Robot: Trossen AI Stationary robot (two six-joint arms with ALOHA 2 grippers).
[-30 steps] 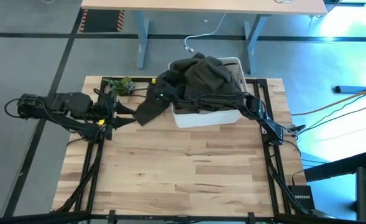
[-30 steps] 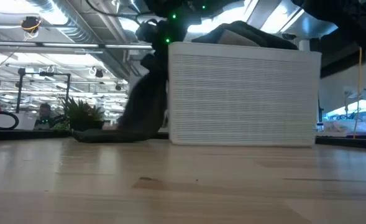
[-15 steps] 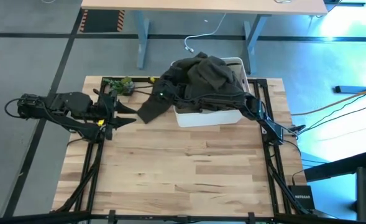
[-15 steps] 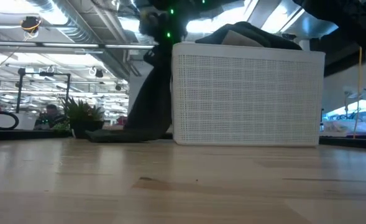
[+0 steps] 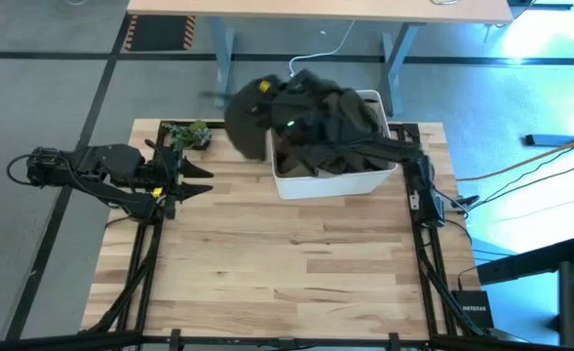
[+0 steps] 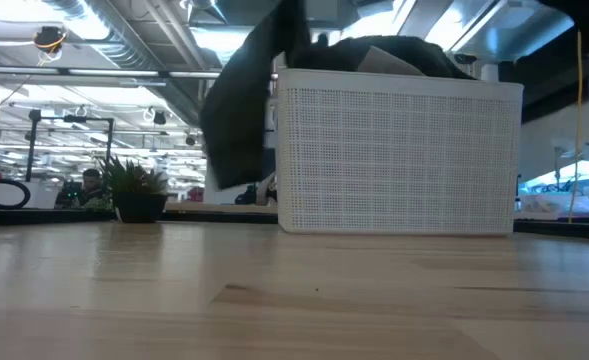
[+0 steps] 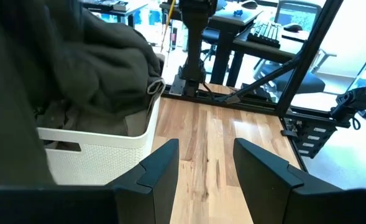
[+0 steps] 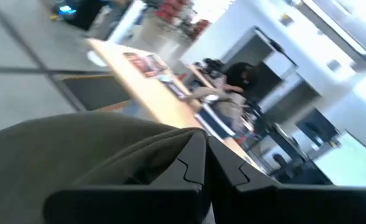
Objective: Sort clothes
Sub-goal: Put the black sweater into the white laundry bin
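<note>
At the near part of the light wooden surface [image 5: 287, 253] nothing but bare planks is seen. Farther back, at its left edge, the left hand [image 5: 197, 180] is held well above the surface with its fingers [image 7: 161, 168] partly open and nothing between them, pointed toward the white perforated bin [image 6: 399, 160]. Toward the far edge, this bin is filled with a heap of olive-green garments [image 7: 108, 68] rising above its rim. Over the bin's left end, the right hand [image 5: 267, 97] is raised, its fingers [image 8: 195, 163] pressed together on an olive-green garment [image 6: 239, 110], which hangs beside the bin, clear of the surface. At the far left corner, a small potted plant [image 6: 134, 190] stands.
</note>
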